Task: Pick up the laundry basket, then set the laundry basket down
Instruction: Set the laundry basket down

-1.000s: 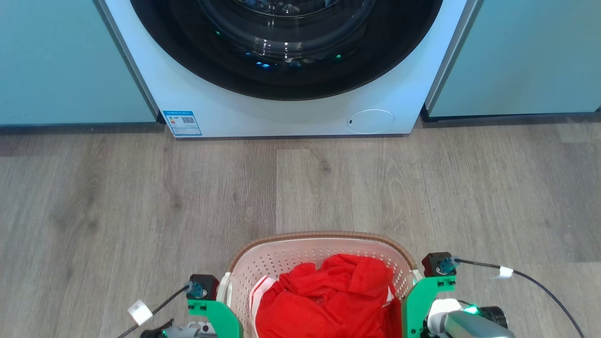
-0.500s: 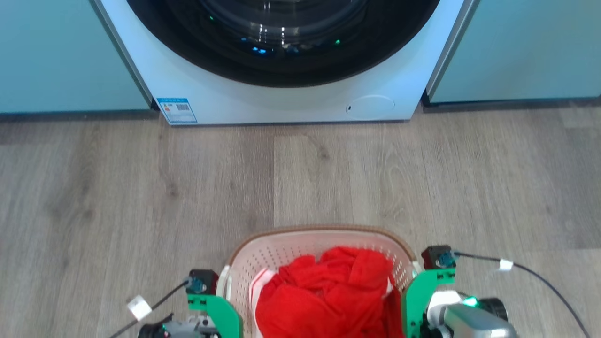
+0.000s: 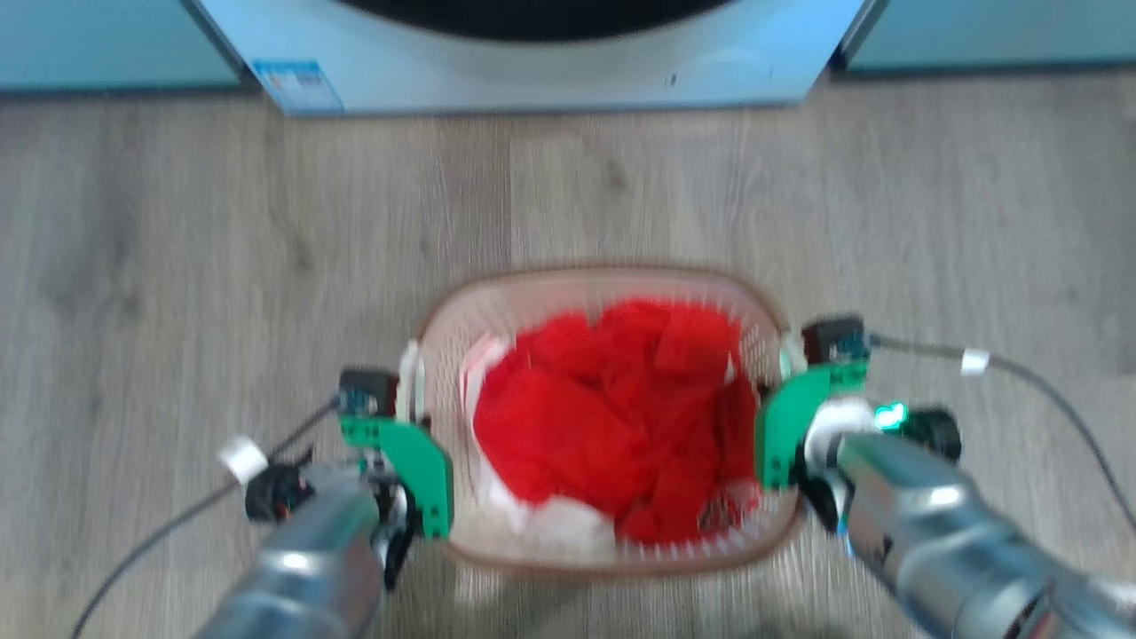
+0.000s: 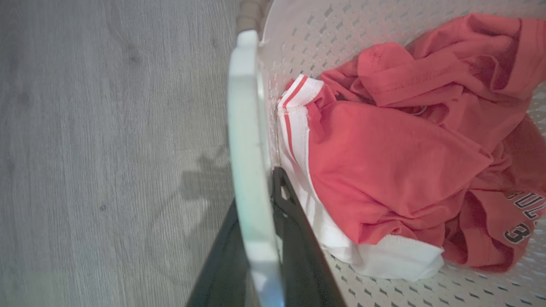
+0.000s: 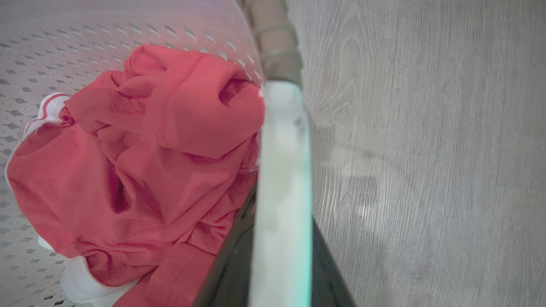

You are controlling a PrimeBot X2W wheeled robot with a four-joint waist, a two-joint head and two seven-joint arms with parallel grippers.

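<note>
The laundry basket (image 3: pixel 603 271), white and perforated with a brown rim, sits mid-picture in the blurred head view. It is full of red and white clothes (image 3: pixel 612 408). My left gripper (image 3: pixel 410 417) is shut on its left white handle (image 4: pixel 247 149), which runs between the dark fingers (image 4: pixel 294 238) in the left wrist view. My right gripper (image 3: pixel 785 390) is shut on the right handle (image 5: pixel 281 170), with a dark finger (image 5: pixel 230 273) on the clothes' side. The same red clothes (image 4: pixel 396 149) (image 5: pixel 140 162) lie inside the basket wall. I cannot tell whether the basket's base touches the floor.
A white washing machine (image 3: pixel 532 53) stands just beyond the basket at the top. Teal cupboards (image 3: pixel 89 44) (image 3: pixel 1021 35) flank it. Grey wood floor (image 3: pixel 177 266) spreads to both sides. Thin cables (image 3: pixel 1047 382) trail from both wrists.
The whole head picture has shifted and blurred: the washer slid toward the top and the basket with both arms sits higher in frame, so the camera moved. Both grips on the handles look the same.
</note>
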